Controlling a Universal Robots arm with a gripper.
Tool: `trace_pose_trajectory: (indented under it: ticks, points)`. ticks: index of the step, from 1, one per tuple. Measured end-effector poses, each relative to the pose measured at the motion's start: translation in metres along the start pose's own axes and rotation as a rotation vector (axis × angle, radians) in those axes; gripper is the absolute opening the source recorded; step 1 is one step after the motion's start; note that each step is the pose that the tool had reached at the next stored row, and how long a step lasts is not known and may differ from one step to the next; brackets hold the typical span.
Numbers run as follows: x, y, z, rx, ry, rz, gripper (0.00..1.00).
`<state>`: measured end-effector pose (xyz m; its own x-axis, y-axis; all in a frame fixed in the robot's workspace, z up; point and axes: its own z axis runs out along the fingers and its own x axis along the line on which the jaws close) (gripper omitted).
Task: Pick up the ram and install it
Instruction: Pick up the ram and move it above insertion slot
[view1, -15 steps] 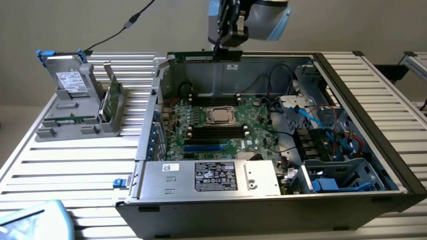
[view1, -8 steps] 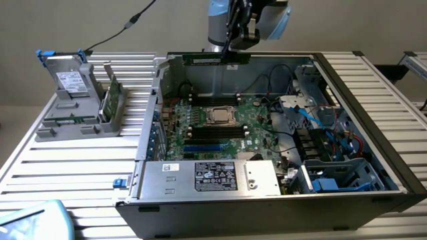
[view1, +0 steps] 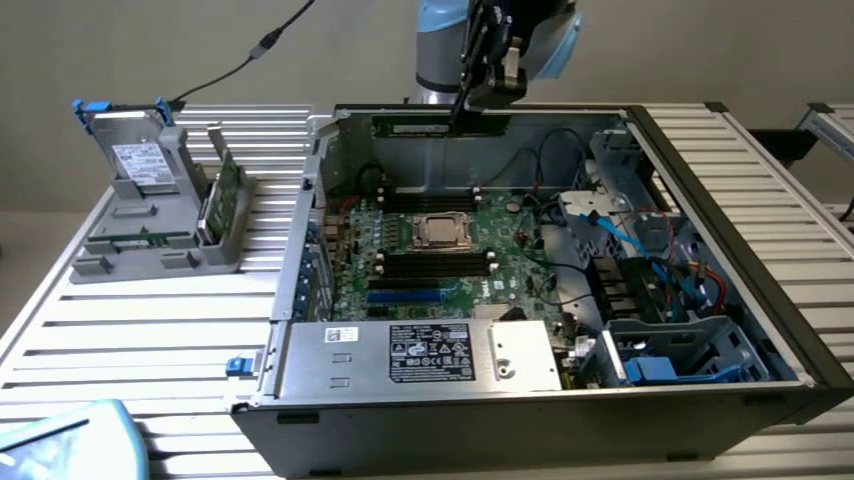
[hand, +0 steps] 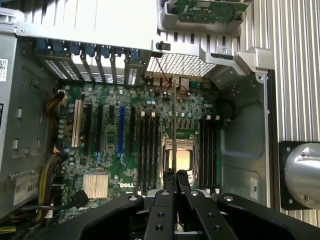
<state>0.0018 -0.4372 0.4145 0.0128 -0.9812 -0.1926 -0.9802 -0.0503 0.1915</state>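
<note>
Tool (view1: 467, 108) pinched the ram (view1: 414, 126), upper centre of the exterior frame, above the open case (view1: 703, 205). Judgement: hold the ram level and parallel to the slots (view1: 430, 200).

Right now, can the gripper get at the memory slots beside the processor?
Probably yes. The gripper, shut on the ram, hangs above the open case, and no cable or card crosses the memory slots.
</note>
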Motion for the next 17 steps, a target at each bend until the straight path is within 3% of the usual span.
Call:
trace_pose_trajectory:
  ticks: [4,7,9,14,17]
  points:
    - [0.001,-0.0009,0.0044,0.0108,-0.0091,0.047,0.13]
    - [0.001,-0.0014,0.0067,0.0167,-0.0097,0.072,0.13]
    - [0.002,-0.0016,0.0077,0.0194,-0.0039,0.083,0.13]
    - [0.002,-0.003,0.01,0.0222,0.0247,0.098,0.13]
    - [0.003,-0.0042,0.0126,0.0231,0.0311,0.104,0.13]
